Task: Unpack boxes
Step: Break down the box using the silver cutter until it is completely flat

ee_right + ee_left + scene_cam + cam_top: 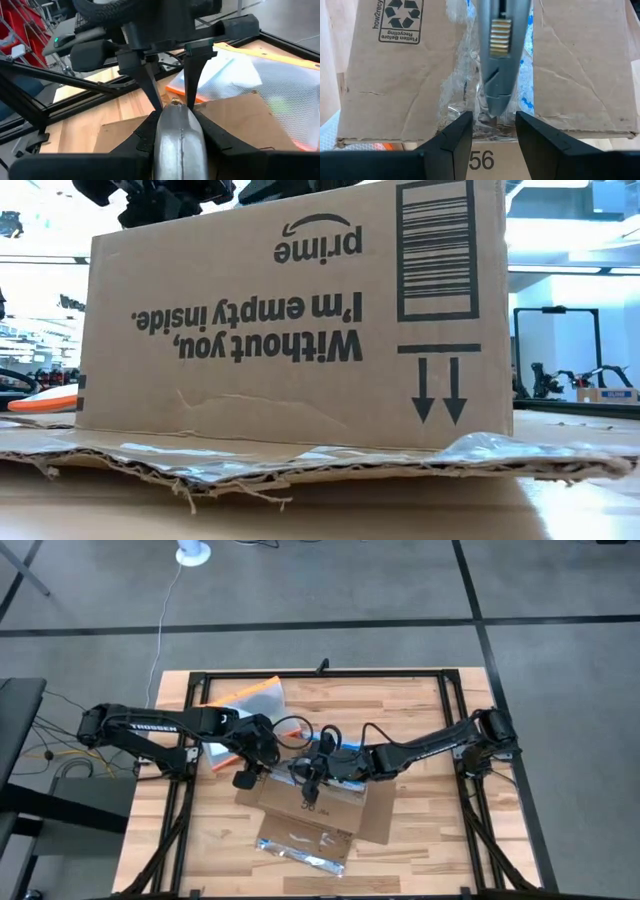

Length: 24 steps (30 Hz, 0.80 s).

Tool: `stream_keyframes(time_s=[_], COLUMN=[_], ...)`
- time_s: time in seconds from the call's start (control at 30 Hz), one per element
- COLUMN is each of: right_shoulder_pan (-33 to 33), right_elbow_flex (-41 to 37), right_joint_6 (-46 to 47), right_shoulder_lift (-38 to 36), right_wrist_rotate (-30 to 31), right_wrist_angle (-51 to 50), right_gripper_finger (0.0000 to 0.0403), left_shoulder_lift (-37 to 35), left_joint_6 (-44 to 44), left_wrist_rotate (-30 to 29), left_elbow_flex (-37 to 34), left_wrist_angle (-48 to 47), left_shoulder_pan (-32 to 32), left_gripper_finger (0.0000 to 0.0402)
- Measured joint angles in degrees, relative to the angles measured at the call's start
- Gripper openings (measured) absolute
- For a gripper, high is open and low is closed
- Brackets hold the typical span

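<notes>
I see brown corrugated cardboard box [318,808] mid-table, flaps spread. Right gripper [179,131] clamps grey metal tool [499,60] at seam; left gripper [492,131] narrowly parted beside it. Box likely light, stiff; I'd grab flap edge.

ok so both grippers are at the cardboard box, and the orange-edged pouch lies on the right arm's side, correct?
No: the orange-edged pouch lies on the left arm's side, per the high view. The left gripper and the right gripper, gripping a grey tool, are at the cardboard box.
</notes>
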Motion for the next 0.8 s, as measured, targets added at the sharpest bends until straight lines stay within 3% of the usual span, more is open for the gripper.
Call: stream_keyframes(time_s=[0.8], right_shoulder_pan=[-0.7], right_elbow_flex=[0.0], right_joint_6=[-0.1], right_shoulder_lift=[0.0], right_wrist_rotate=[-1.8], right_wrist_angle=[-4.1], right_gripper_finger=[0.0068], left_shoulder_lift=[0.0], left_joint_6=[0.1], left_wrist_rotate=[0.1], left_elbow_flex=[0.0], left_wrist_angle=[-0.3], left_shoulder_pan=[0.0], left_gripper_finger=[0.0135])
